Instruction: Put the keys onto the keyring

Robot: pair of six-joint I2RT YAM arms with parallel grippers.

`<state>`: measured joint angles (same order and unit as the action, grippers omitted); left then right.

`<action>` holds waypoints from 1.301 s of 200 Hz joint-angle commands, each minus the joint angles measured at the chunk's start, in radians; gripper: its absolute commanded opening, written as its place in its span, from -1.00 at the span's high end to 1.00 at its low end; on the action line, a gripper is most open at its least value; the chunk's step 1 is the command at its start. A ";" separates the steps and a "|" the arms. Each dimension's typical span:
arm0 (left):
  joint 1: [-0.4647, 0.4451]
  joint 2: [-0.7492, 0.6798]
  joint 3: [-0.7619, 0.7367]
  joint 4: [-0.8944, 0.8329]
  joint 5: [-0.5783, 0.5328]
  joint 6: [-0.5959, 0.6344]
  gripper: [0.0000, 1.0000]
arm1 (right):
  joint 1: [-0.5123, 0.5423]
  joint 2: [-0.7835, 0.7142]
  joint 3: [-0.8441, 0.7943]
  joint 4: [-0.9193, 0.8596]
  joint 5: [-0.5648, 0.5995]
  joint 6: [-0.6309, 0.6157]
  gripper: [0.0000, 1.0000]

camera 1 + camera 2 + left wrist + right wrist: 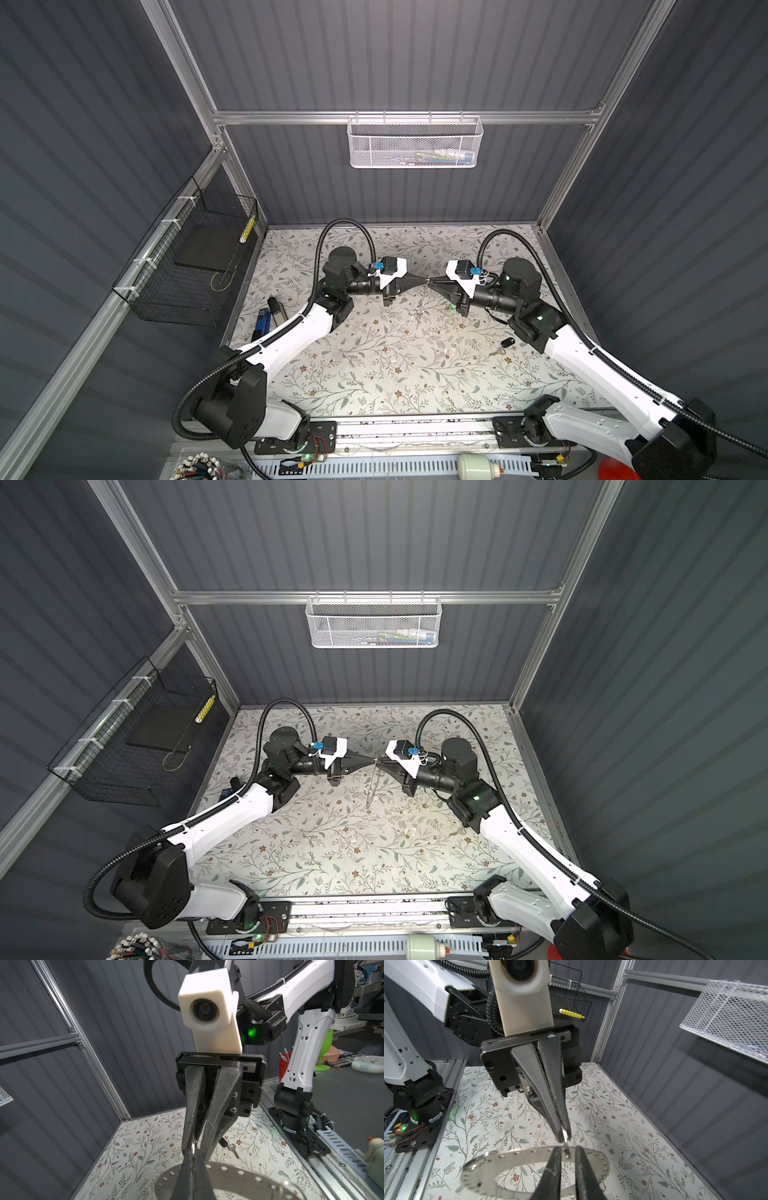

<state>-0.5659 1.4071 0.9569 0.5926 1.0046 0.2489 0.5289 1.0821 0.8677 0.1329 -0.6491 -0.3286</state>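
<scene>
The keyring (508,1164), a flat grey metal ring plate with rim holes, hangs in the air above the middle of the table; in both top views it shows edge-on (421,308) (371,791). My left gripper (423,283) (193,1152) is shut on a small wire loop (566,1142) at the plate's rim. My right gripper (433,282) (568,1150) meets it tip to tip, its jaws a narrow gap apart with that loop between them. Of the keys, the black-headed key (506,343) (225,1143) lies on the table by the right arm.
A black wire basket (187,257) hangs on the left wall and a white mesh basket (415,143) on the back wall. A blue object and a black cylinder (268,316) lie at the table's left edge. The arm bases sit on a rail (415,432) along the front.
</scene>
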 commanded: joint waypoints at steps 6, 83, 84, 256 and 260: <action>0.002 0.004 0.023 0.038 0.028 -0.020 1.00 | -0.003 0.011 0.037 -0.003 -0.029 -0.001 0.72; 0.001 0.007 0.042 -0.019 0.044 0.015 1.00 | -0.003 0.022 0.039 -0.037 -0.051 -0.033 0.90; 0.002 0.007 0.045 -0.025 0.043 0.019 0.96 | -0.003 0.022 0.039 -0.037 -0.051 -0.033 0.90; -0.103 -0.036 0.332 -0.969 -0.377 0.811 0.33 | 0.063 -0.048 0.027 -0.221 0.184 -0.346 0.98; -0.104 -0.034 0.331 -0.969 -0.377 0.811 0.33 | 0.064 -0.048 0.027 -0.221 0.184 -0.346 0.98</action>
<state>-0.6621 1.3727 1.2640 -0.3401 0.6468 1.0374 0.5842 1.0363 0.8810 -0.0891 -0.4786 -0.6579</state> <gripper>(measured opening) 0.337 0.042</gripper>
